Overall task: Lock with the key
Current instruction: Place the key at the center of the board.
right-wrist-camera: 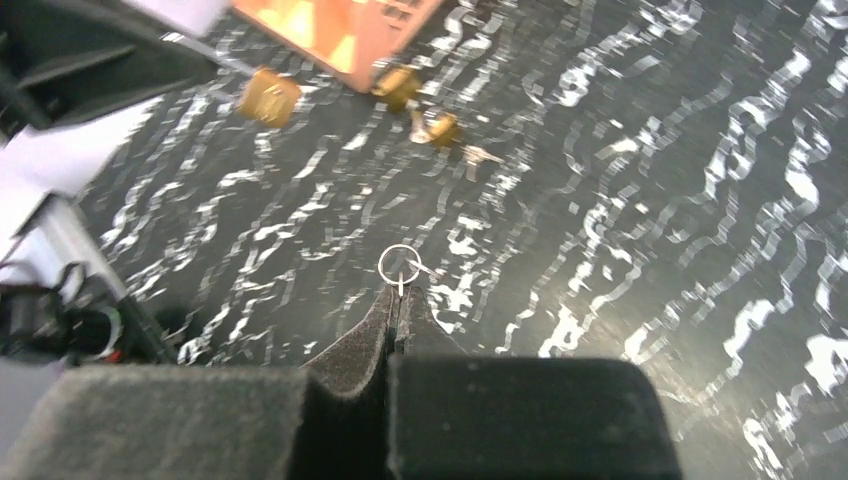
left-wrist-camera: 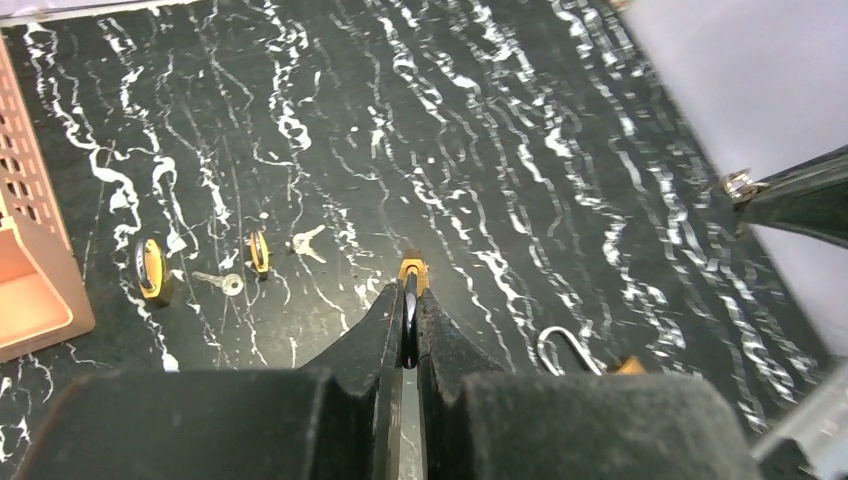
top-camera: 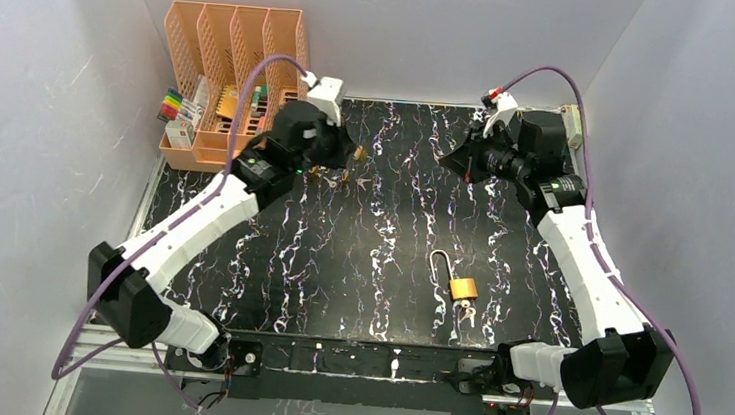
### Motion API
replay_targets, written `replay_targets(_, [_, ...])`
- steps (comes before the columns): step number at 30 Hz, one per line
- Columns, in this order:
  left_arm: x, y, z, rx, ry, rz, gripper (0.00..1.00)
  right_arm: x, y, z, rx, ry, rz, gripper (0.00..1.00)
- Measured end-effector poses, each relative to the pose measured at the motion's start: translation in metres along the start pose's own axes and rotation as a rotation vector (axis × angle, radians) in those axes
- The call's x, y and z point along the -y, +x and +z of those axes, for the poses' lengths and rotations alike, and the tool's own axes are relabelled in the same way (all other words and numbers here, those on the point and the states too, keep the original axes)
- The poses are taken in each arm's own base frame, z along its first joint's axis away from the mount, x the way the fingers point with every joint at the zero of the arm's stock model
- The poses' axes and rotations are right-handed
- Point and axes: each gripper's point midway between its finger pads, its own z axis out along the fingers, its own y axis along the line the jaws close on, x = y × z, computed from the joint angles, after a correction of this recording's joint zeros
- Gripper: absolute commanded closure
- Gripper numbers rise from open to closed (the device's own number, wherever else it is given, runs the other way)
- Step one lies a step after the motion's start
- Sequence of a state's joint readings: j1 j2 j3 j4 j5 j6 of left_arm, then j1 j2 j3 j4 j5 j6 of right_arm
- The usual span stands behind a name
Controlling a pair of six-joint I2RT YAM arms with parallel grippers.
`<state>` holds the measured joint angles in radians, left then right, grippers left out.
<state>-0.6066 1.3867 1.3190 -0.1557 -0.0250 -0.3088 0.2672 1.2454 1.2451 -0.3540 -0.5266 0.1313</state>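
Observation:
My left gripper (top-camera: 351, 152) is shut on a small brass padlock (left-wrist-camera: 412, 268), gripping its dark shackle edge-on, with the brass body sticking out past the fingertips (left-wrist-camera: 392, 300). It is held above the back of the table, just left of centre. My right gripper (top-camera: 446, 158) is shut on a key with a silver ring (right-wrist-camera: 398, 265), held in the air opposite the left gripper with a gap between them. The right wrist view shows the held padlock (right-wrist-camera: 268, 97) at the upper left. The left wrist view shows the key ring (left-wrist-camera: 737, 183) at the right edge.
A larger brass padlock (top-camera: 463, 286) with an open shackle lies on the marble table near front centre, with keys (top-camera: 468, 313) beside it. Two small padlocks (left-wrist-camera: 152, 268) (left-wrist-camera: 259, 252) and loose keys (left-wrist-camera: 307, 240) lie below the left gripper. An orange organizer (top-camera: 231, 55) stands at the back left.

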Motion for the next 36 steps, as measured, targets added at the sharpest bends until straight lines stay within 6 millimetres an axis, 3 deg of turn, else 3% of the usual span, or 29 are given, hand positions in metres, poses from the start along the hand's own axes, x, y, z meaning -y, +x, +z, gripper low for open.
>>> replay_targets(4, [-0.004,0.030,0.033,-0.049,-0.123,0.064,1.00,0.021,0.012,0.017,-0.037,0.144,0.014,1.00])
replay_targets(10, [-0.028,0.080,0.093,-0.169,-0.290,0.124,1.00,0.039,0.038,0.051,-0.103,0.272,0.046,1.00])
replay_targets(16, [-0.038,0.104,0.136,-0.234,-0.357,0.123,1.00,0.072,0.069,0.090,-0.166,0.343,0.134,1.00])
replay_targets(20, [-0.037,0.109,0.154,-0.240,-0.363,0.106,1.00,0.083,0.096,0.116,-0.221,0.348,0.171,1.00])
replay_targets(27, [-0.032,0.109,0.178,-0.236,-0.364,0.073,1.00,0.090,0.105,0.141,-0.226,0.332,0.181,1.00])
replay_targets(36, [-0.044,0.148,0.194,-0.305,-0.397,0.057,1.00,0.099,0.127,0.175,-0.233,0.295,0.235,1.00])
